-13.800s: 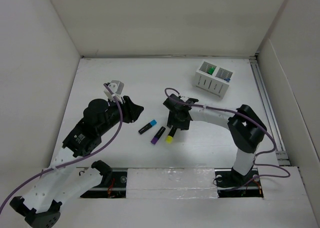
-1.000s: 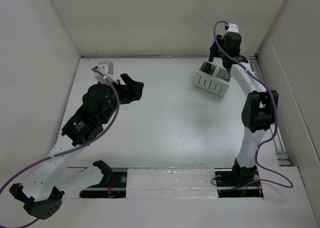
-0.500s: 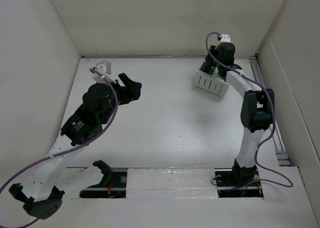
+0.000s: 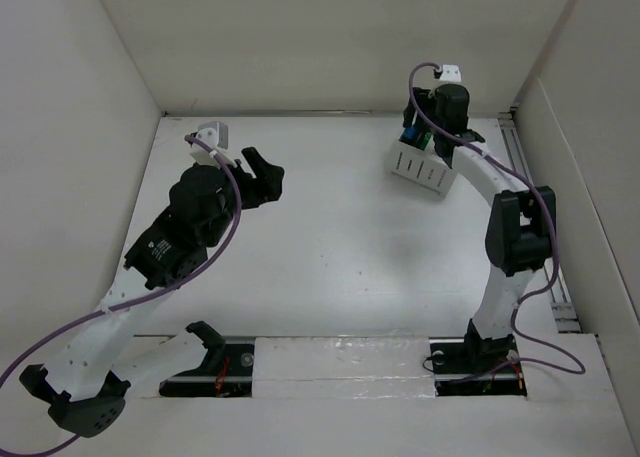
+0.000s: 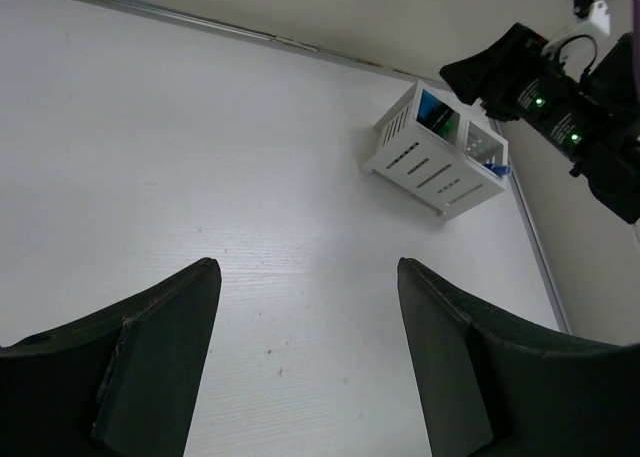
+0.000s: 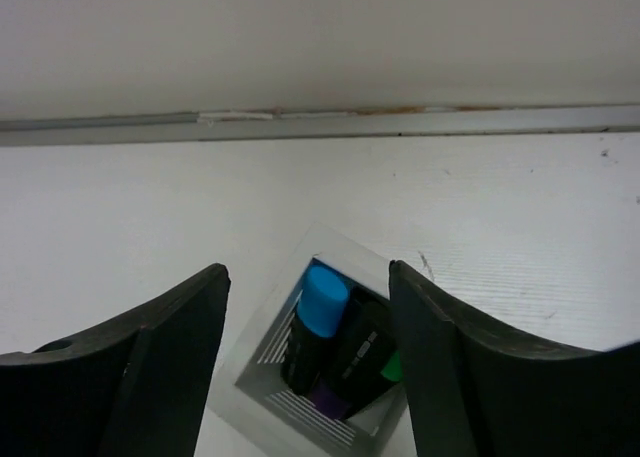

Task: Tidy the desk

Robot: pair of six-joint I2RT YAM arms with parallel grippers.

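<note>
White desk (image 4: 330, 257) fills the view, bare across the middle. Left gripper (image 5: 303, 277) hovers over its left part, fingers wide apart, holding nothing. Right gripper (image 6: 305, 277) hangs just above the slotted box (image 4: 425, 169) at the far right corner, fingers also spread, empty. Markers (image 6: 332, 329) stand in one compartment, blue cap up. Likely risk: right arm leaving too low could clip the box rim, tip it, spill markers
</note>
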